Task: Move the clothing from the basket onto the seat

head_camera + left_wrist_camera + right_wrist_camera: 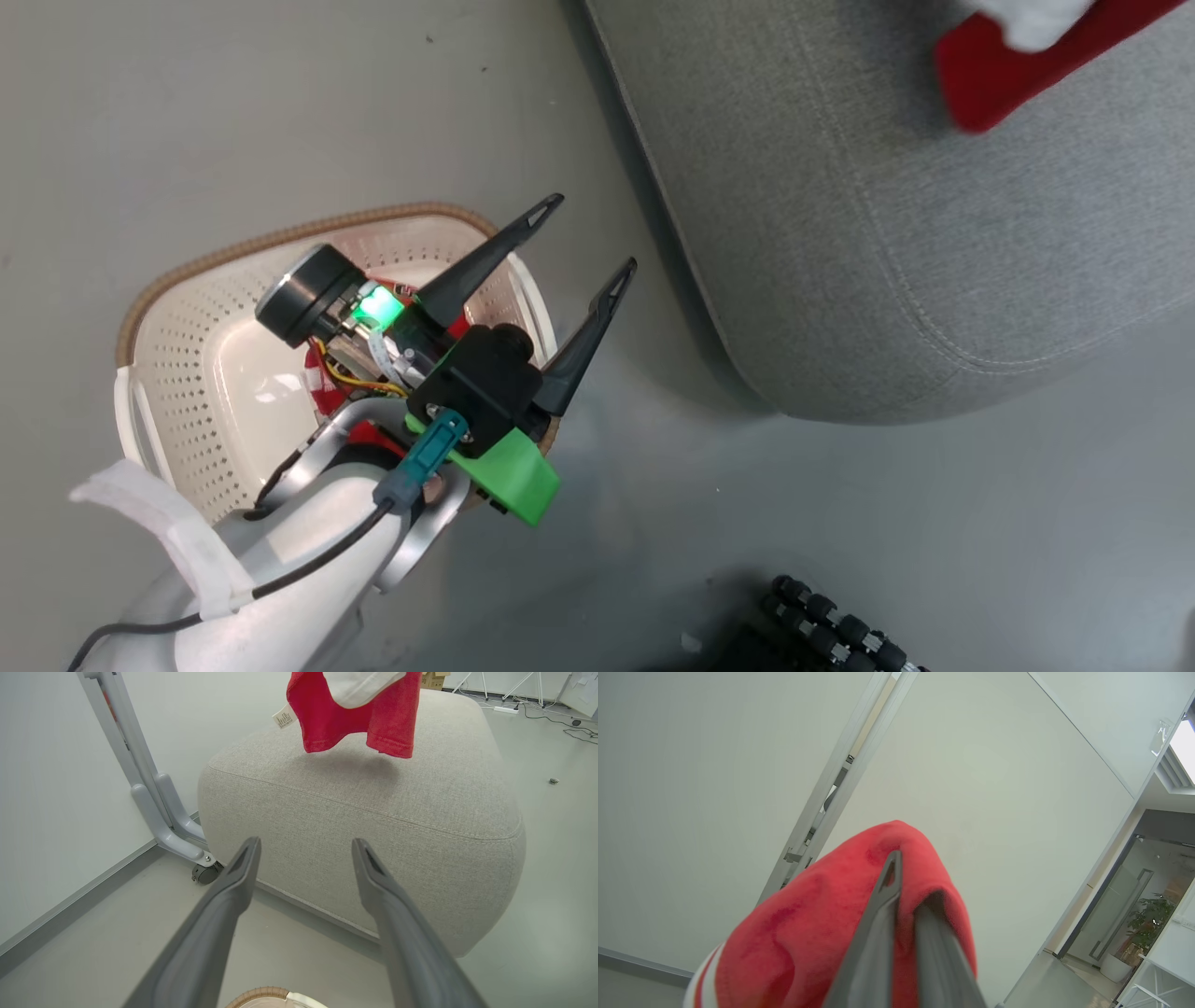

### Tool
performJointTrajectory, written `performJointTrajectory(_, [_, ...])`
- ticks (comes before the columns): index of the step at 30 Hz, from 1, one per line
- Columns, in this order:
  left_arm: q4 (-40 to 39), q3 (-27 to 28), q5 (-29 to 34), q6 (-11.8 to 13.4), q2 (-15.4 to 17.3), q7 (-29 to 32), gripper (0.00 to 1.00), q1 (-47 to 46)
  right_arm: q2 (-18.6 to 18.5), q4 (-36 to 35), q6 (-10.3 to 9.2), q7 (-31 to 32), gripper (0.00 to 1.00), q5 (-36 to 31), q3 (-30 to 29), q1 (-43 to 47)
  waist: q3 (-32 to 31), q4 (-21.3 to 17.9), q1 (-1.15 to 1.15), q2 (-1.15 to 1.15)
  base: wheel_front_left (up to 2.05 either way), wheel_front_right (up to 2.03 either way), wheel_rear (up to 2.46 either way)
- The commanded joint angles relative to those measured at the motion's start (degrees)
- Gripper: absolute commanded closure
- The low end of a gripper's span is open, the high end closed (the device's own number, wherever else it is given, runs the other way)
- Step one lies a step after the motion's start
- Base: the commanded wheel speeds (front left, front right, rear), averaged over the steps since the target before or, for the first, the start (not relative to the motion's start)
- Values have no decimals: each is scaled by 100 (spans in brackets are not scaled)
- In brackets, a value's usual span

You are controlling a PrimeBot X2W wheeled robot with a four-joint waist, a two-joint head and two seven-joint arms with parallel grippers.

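Currently pinching one red garment (990, 79) tight in the right gripper (913, 877), upper right of frame above the seat (887, 233); holding the left gripper (595, 231) wide and empty over the basket (187, 373), second garment (322, 383) inside.

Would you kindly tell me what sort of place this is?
Probably an office or lab space: a bare grey floor, a wheeled metal stand beside a white wall, and a glass door by a potted plant.
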Motion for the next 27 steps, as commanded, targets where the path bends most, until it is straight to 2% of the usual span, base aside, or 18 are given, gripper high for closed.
performJointTrajectory(1, [-55,43,54,-28,72,21,0,-145,-183,122,-8,-20,100,-20,-113,-272,751,325,-1,0,0,0,0])
performJointTrajectory(4, [-160,33,95,-53,127,56,0,-229,-586,480,-8,-20,100,-170,-274,-643,932,416,-1,0,0,0,0])
performJointTrajectory(7, [-193,29,105,-85,143,75,0,-305,-722,995,-8,-19,100,-300,-443,-748,1042,487,-1,0,0,0,0])
performJointTrajectory(15, [-48,-73,119,-87,49,-36,0,-324,-143,2447,-8,-19,100,-485,-1132,-46,1011,628,-1,0,0,0,0])
performJointTrajectory(16, [-21,-92,110,-83,30,-46,0,-298,-46,2567,-8,-19,93,-504,-1238,61,981,643,-1,0,0,0,0])
performJointTrajectory(17, [7,-109,92,-72,13,-63,0,-263,74,2707,-8,-19,58,-519,-1365,187,944,653,-1,0,0,0,0])
performJointTrajectory(18, [32,-120,72,-62,1,-83,0,-232,192,2793,-9,-19,7,-549,-1487,302,905,658,-1,0,0,0,0])
performJointTrajectory(19, [56,-128,53,-42,-17,-99,0,-193,318,2776,-9,-20,0,-587,-1638,414,860,662,-1,0,0,0,0])
performJointTrajectory(24, [195,-99,-26,65,-73,-301,0,-47,872,2556,-8,-20,0,-653,-1809,1129,558,657,-1,0,0,0,0])
performJointTrajectory(27, [377,-63,-91,169,-105,-539,0,107,1216,2280,-8,-20,0,-669,-1578,1717,271,685,-1,0,0,0,0])
